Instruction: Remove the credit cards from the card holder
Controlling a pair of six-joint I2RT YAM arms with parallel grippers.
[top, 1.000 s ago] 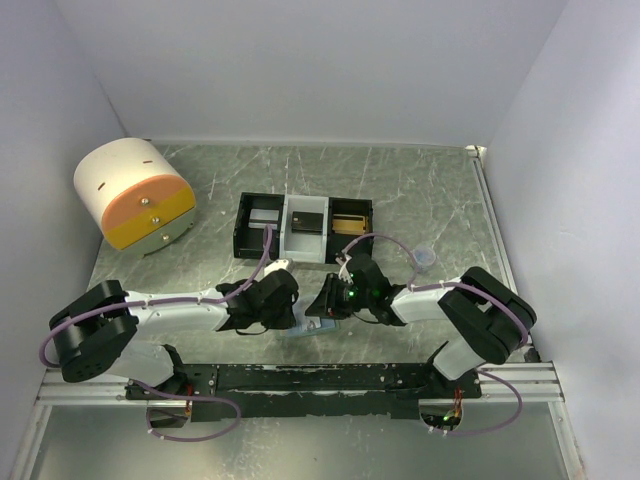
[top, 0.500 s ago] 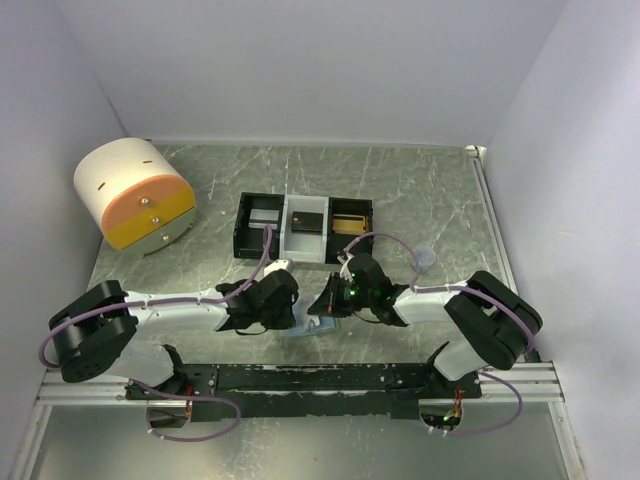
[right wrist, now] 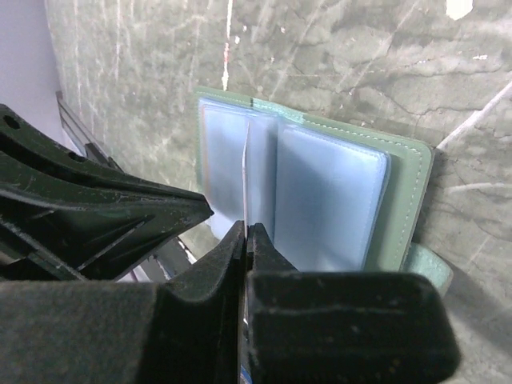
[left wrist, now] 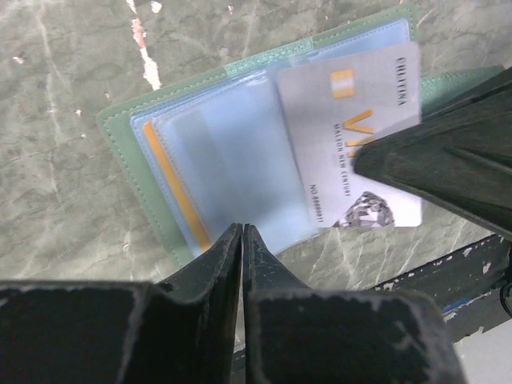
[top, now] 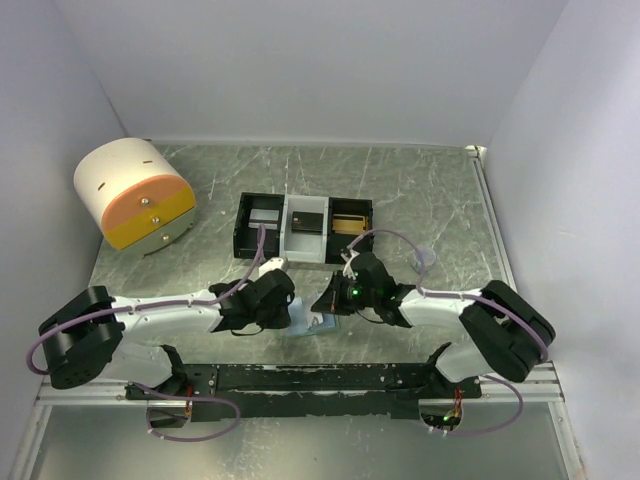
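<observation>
The right gripper (right wrist: 246, 229) pinches a silver card (left wrist: 344, 120) at the card holder's (left wrist: 212, 152) three o'clock side. The left gripper (left wrist: 242, 230), closed on nothing, rests at its nine o'clock edge.

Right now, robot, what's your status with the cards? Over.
Right gripper shut on a grey credit card, partly out of the open card holder. Left gripper shut, tips at the holder's edge. Orange-edged card tucked inside.
</observation>
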